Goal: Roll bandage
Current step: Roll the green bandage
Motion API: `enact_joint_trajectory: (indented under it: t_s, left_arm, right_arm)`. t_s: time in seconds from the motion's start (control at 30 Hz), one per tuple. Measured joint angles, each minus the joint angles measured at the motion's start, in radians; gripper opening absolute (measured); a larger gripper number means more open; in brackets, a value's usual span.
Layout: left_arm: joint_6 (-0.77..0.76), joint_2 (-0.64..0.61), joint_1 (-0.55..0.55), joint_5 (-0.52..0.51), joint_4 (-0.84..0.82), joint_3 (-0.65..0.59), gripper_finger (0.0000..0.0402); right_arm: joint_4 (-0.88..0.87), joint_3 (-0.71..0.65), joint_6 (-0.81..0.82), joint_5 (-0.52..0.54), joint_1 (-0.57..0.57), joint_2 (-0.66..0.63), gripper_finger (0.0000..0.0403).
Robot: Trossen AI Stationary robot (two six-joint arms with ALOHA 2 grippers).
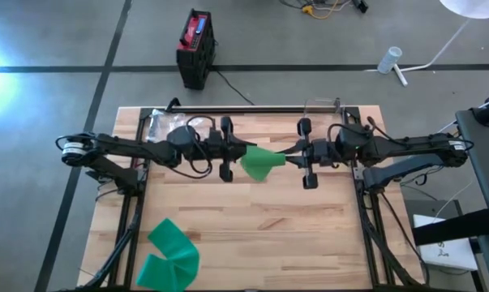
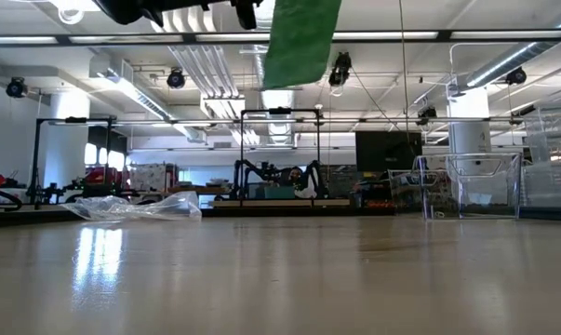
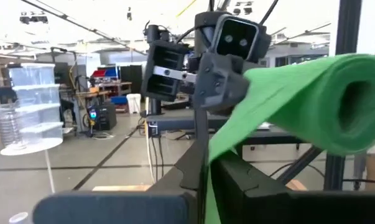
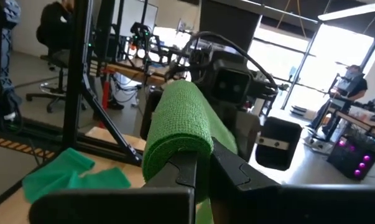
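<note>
Grippers met above the table (image 1: 252, 219); left gripper (image 1: 242, 152) and right gripper (image 1: 291, 156) were both clamped on the green bandage (image 1: 259, 163).

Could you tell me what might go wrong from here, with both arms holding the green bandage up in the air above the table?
1. The green bandage hangs between the left gripper and right gripper, both shut on it well above the table; a slip could drop it.
2. The loose tail hangs unrolled, so the roll may wind unevenly.
3. The grippers sit close together and could collide.
</note>
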Motion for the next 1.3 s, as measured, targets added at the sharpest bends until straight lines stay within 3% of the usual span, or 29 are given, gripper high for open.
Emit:
enact_joint_trajectory:
  t_s: [0.23,0.53,0.83,1.03,1.3]
  left_arm:
    - [-0.001,0.024,-0.001,-0.043,0.000,-0.008,0.0001]
    - [-0.047,0.023,-0.005,-0.057,0.076,-0.095,0.0000]
    - [0.004,-0.013,-0.006,0.102,0.065,-0.105,0.0008]
    - [0.041,-0.072,-0.002,0.103,-0.062,-0.112,0.0070]
    - [0.042,-0.125,0.021,0.099,-0.033,-0.220,0.0183]
  right_arm:
    - [0.001,0.033,0.020,0.000,0.000,0.000,0.0009]
    - [-0.035,0.046,-0.077,0.231,0.000,0.000,0.0009]
    - [-0.040,0.046,-0.109,0.228,0.000,0.000,0.0009]
    - [-0.027,0.048,-0.089,0.170,0.003,0.000,0.0009]
    - [-0.016,0.048,-0.050,0.171,0.002,0.000,0.0009]
